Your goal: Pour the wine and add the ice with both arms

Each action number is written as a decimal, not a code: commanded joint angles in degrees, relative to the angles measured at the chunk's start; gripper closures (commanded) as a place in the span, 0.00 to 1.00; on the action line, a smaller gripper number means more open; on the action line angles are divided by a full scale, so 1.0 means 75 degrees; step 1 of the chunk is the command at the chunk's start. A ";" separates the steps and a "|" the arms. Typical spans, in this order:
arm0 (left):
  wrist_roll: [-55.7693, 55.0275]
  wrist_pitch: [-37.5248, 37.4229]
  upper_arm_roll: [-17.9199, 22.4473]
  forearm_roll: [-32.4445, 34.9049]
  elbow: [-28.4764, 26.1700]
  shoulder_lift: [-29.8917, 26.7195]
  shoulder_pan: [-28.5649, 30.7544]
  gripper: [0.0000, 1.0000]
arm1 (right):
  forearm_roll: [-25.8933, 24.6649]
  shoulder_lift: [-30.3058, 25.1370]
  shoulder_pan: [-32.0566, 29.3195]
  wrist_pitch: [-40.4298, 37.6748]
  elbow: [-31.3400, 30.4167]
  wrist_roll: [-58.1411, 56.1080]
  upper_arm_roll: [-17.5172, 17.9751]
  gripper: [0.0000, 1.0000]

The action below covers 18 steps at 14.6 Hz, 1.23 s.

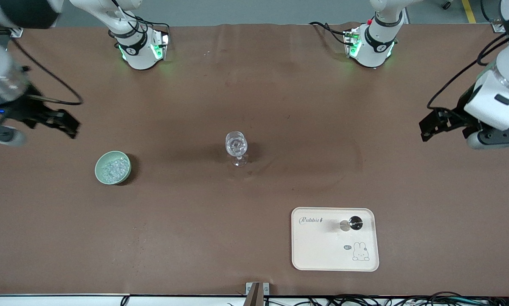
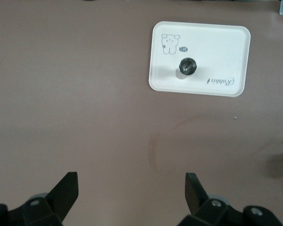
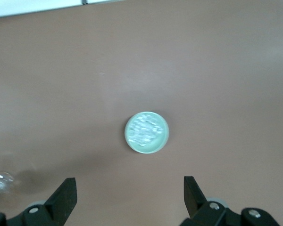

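Spreading wide and mostly bare, the brown bench (image 1: 254,106) leaves ample room. Both end effectors hang open and empty: the right end effector (image 1: 69,123) over its bench end, above the green bowl (image 1: 113,167) holding the ice (image 1: 113,168); the left end effector (image 1: 428,127) over its own end. A stemmed glass (image 1: 236,146) stands mid-bench.

ice (image 1: 114,168): clear chunks heaped | in green bowl (image 1: 101,174) | right arm's end
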 commanded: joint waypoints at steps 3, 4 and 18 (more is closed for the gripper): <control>0.0716 -0.0045 0.2938 -0.0958 -0.1569 -0.1567 -0.2071 0.00 | 0.0533 -0.0318 0.0121 -0.0211 -0.0290 -0.1726 -0.1357 0.00; 0.0740 0.0002 0.3232 -0.0970 -0.1862 -0.1789 -0.2341 0.00 | 0.0732 -0.0330 0.0121 -0.0222 -0.0291 -0.2031 -0.1614 0.00; 0.1432 0.0061 0.3598 -0.1052 -0.2276 -0.2131 -0.2590 0.00 | 0.1730 -0.0740 -0.0219 0.0071 -0.0736 -0.2678 -0.1722 0.00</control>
